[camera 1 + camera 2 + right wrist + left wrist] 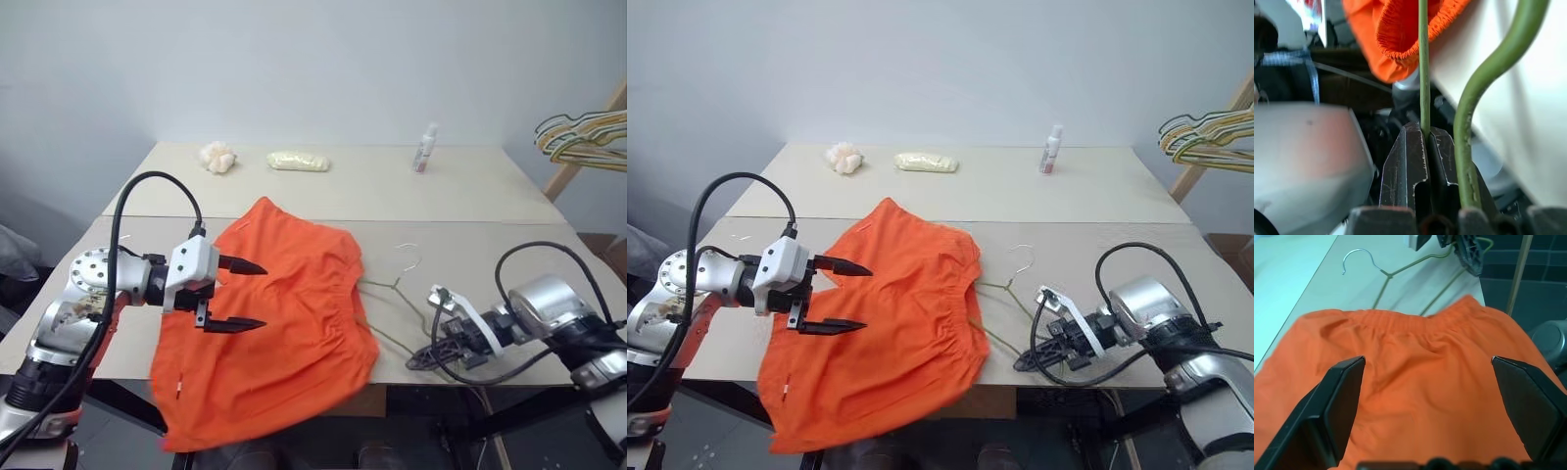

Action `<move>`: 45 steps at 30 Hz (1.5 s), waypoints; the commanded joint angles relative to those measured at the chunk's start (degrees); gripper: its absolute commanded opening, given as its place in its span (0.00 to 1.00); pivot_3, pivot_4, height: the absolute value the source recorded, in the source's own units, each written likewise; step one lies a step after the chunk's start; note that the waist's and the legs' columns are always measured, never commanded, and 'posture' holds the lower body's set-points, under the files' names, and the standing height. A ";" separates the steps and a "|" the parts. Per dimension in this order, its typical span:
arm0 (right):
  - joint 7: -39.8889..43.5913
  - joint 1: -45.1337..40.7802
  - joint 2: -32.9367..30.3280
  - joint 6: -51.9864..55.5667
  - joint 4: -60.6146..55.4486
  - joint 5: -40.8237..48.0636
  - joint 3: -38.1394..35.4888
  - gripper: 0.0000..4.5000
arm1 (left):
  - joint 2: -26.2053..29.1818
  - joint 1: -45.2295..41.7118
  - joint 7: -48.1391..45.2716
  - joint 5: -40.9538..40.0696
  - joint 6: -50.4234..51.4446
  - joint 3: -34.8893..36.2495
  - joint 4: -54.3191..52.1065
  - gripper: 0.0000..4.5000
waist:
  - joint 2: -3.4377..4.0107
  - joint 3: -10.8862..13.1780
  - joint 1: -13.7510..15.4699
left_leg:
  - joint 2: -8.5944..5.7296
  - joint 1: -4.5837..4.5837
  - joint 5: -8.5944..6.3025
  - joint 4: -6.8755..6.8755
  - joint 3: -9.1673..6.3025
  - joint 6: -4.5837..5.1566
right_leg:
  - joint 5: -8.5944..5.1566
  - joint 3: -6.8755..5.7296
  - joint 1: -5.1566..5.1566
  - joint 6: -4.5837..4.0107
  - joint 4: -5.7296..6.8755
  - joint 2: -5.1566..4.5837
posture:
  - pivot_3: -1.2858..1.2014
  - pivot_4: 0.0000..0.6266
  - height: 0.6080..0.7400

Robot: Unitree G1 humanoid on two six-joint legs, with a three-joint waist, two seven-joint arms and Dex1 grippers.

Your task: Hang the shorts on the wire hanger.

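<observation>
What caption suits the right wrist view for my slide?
Right gripper shut on the wire hanger, orange shorts just beyond.

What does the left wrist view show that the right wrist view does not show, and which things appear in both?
Left wrist view alone: the left gripper hanging open above the shorts, and the wire hanger with its hook, held above the table.

Right wrist view alone: the right gripper from close up, its jaws shut on one thin wire of the hanger, with a second wire running beside its fingers.

Both: the orange shorts with their gathered waistband, the hanger's wires, and the pale table.
</observation>
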 commanded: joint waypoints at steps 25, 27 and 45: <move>-18.64 -3.03 8.64 -1.46 1.15 1.16 -25.49 0.00 | -0.28 -3.58 -0.20 0.41 -1.58 -0.31 1.49 1.00 | -0.02 0.00 0.48 | -0.02 0.05 0.00 -0.03 0.05 0.00 | 0.00 0.01 0.06 -0.01 -0.02 0.00 | 0.49 0.00 1.00; -19.55 -3.25 7.30 -2.62 -2.68 0.32 -24.86 0.00 | -0.67 -5.11 -0.20 0.76 -1.84 -0.45 2.85 1.00 | -0.02 0.00 0.40 | -0.02 0.05 0.00 -0.03 0.06 0.00 | 0.00 0.01 0.05 -0.01 -0.01 0.01 | 0.48 0.00 1.00; -25.26 -22.55 4.82 -21.90 -21.87 -23.62 -3.11 0.00 | -6.37 -42.15 -5.68 12.33 -23.42 -3.22 42.92 1.00 | -0.01 0.01 -6.25 | -0.07 -0.83 0.18 0.13 0.15 -0.25 | 0.01 0.05 -0.87 0.00 0.36 -0.02 | 0.43 0.00 1.00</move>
